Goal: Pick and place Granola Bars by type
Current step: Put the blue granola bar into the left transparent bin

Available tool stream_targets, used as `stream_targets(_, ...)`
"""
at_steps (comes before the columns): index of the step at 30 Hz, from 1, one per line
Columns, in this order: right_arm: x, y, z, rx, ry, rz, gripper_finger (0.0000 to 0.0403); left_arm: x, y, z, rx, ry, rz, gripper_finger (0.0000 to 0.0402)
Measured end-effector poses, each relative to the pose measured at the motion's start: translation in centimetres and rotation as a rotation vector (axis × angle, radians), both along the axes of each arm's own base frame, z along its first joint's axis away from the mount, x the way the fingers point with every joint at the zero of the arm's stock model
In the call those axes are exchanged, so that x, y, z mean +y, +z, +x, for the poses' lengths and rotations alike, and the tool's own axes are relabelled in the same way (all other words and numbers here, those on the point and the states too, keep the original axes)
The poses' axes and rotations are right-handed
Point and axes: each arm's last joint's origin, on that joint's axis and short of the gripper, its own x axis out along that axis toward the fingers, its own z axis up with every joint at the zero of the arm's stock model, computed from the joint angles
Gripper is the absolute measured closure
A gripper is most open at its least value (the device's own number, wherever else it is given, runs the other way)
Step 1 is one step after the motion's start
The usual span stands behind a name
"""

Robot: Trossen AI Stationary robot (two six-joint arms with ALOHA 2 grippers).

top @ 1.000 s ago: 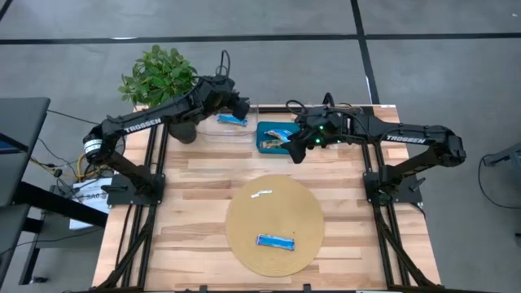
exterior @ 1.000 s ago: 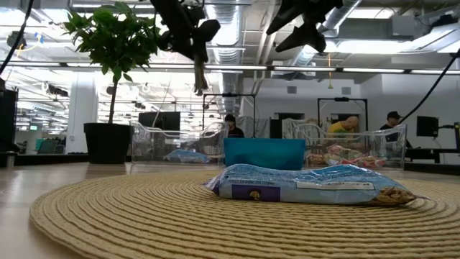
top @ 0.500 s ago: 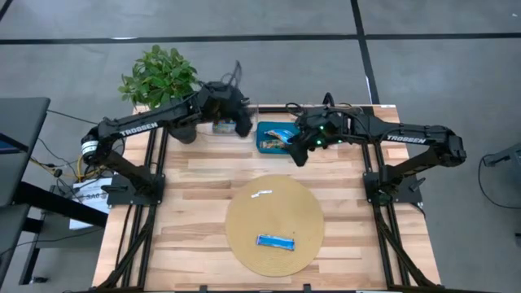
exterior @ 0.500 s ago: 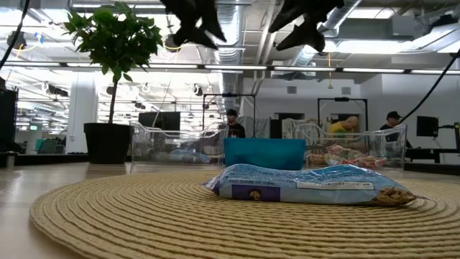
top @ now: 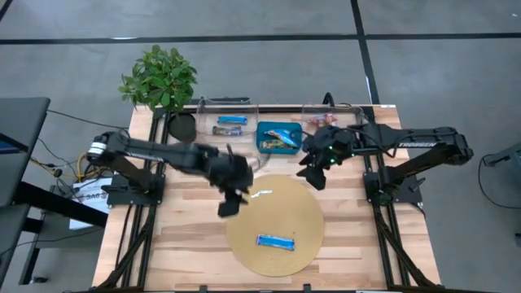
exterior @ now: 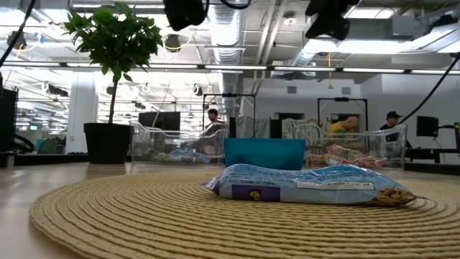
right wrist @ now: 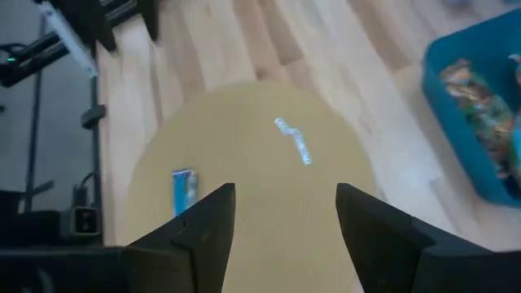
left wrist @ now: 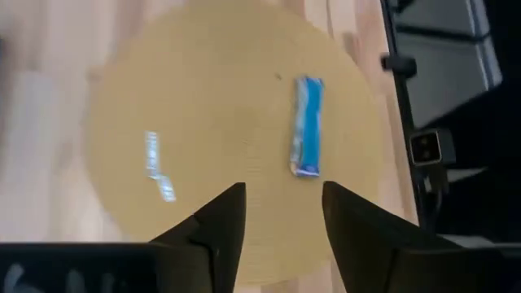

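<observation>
One blue-and-silver granola bar (top: pixel 275 241) lies flat on the round woven mat (top: pixel 244 236); it also shows in the low view as bar (exterior: pixel 309 185) and in both wrist views as bar (left wrist: pixel 308 126) and bar (right wrist: pixel 183 187). Two more blue bars (top: pixel 230 125) lie in the left clear bin, and several bars fill the teal tray (top: pixel 262 146). My left gripper (top: pixel 230 199) hangs open above the mat's left edge, its fingers (left wrist: pixel 218 224) framing the mat. My right gripper (top: pixel 316 172) hangs open above the mat's far right edge.
A small silvery scrap (top: pixel 262 194) lies on the mat's far part. A right clear bin (top: pixel 326 122) holds red-and-tan bars. A potted plant (top: pixel 159 77) stands at the far left corner. Bare wood lies left and right of the mat. People show in the room beyond.
My left gripper let go of a bar over the left clear bin, then swung fast toward the near edge and down the table to the mat's left edge. My right gripper moved from above the teal tray toward the near edge, to the mat's far right rim.
</observation>
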Motion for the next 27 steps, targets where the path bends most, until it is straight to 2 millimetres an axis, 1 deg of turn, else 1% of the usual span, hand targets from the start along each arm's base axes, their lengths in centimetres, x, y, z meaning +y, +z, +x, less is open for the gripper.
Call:
stream_targets(5,1.6,0.1,-0.1,-0.005,0.048,0.015,0.02,-3.9,-3.5,1.6,0.1,-0.032,0.045,0.0217)
stream_targets(10,3.2,0.1,-0.3,0.006,0.076,0.047,0.0205,-6.7,-6.9,3.4,0.156,-0.029,0.034,0.0189)
stream_targets(14,4.3,0.0,-0.7,0.031,0.1,0.065,0.0207,-8.5,-8.9,4.8,0.124,-0.018,0.021,0.0173)
stream_targets(18,5.1,-0.1,-1.2,0.065,0.11,0.084,0.0207,-10.4,-10.9,5.9,0.085,-0.042,0.019,0.0166)
stream_targets(21,5.6,0.0,-1.6,0.069,0.116,0.099,0.0209,-11.6,-12.2,6.3,0.072,-0.062,0.021,0.0166)
stream_targets(27,6.3,0.3,-2.3,0.08,0.116,0.125,0.0216,-13.1,-14.1,6.4,0.058,-0.037,0.113,0.0166)
